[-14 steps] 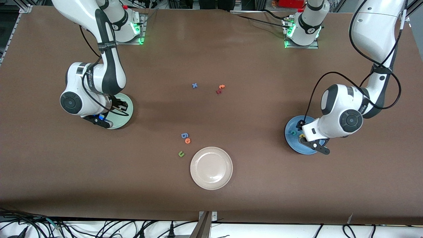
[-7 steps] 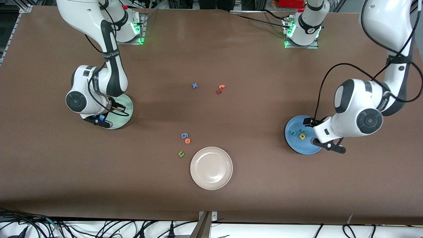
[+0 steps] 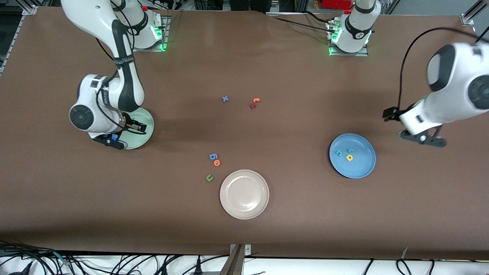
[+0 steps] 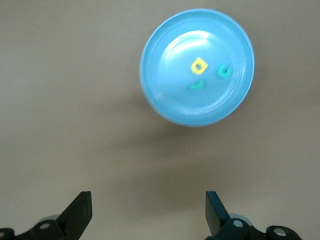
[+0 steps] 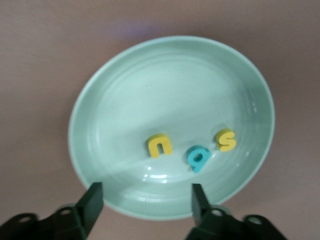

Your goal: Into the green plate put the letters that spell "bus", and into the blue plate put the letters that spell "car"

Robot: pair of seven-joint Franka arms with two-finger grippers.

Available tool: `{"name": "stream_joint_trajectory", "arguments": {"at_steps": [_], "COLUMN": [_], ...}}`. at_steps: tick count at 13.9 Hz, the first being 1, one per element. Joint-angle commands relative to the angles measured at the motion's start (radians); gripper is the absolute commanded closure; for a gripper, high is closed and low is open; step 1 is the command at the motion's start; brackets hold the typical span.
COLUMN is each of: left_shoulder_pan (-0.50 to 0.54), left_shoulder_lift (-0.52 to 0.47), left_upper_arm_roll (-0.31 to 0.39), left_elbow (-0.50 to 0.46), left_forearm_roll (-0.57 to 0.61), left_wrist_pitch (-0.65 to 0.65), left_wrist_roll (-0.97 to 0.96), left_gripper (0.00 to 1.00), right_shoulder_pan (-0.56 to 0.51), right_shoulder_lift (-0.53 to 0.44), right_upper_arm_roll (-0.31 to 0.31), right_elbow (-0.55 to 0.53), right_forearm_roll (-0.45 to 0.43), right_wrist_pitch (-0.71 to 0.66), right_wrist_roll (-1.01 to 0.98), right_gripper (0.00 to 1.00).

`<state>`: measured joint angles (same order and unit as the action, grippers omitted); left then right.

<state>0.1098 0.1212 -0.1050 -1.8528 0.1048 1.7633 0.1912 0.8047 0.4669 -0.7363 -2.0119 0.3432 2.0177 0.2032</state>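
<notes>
Hovering open over the green plate (image 5: 250, 90), the right hand (image 5: 145, 205) holds nothing; the left hand (image 4: 148, 212), seemingly empty, gapes above the desk (image 3: 267, 236) near the blue plate (image 4: 165, 100).

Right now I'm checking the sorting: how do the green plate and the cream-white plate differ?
The green plate holds three foam letters, a yellow u, a teal b and a yellow s; the cream-white plate holds none. The green plate sits under the right pincer, toward the right arm's end; the cream-white plate lies nearer the front camera, with no pincer over it. Both are round and plain.

Robotics lab: bolted arm bases (image 3: 348, 32), cables (image 3: 114, 263).
</notes>
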Motion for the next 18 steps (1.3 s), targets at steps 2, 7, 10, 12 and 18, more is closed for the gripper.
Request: {"name": "stream_joint_trajectory", "arguments": {"at_steps": [2,7,10,12,18], "left_shoulder_pan": [0.059,0.051,0.050,0.056,0.080], "left_shoulder_lift": [-0.138,-0.149,-0.143,-0.141,-0.075], "left_upper_arm_roll": [-0.018,-0.102,-0.150,-0.150,-0.142], "left_elbow": [-0.029,0.088,0.130,0.130,0.237], "left_forearm_roll": [-0.069,-0.082,-0.082,-0.082,-0.174], "left_wrist_pitch": [-0.053,-0.130,-0.147,-0.147,-0.200], "left_wrist_roll": [0.036,-0.011,-0.108,-0.104,-0.191], "left_gripper": [0.00,0.00,0.00,0.00,0.00], "right_shoulder_pan": [-0.004,-0.007,-0.005,-0.005,-0.005], "right_shoulder_lift": [-0.048,-0.047,-0.048,-0.051,-0.051], "right_upper_arm_roll": [-0.087,-0.150,-0.196,-0.212,-0.201], "right_elbow": [0.193,0.445,0.588,0.610,0.651], "right_forearm_roll": [0.004,-0.001,0.008,0.010,-0.003], "right_wrist_pitch": [-0.274,-0.479,-0.617,-0.637,-0.639], "right_wrist_roll": [-0.025,-0.059,-0.056,-0.056,-0.054], "right_gripper": [0.00,0.00,0.00,0.00,0.00]}}
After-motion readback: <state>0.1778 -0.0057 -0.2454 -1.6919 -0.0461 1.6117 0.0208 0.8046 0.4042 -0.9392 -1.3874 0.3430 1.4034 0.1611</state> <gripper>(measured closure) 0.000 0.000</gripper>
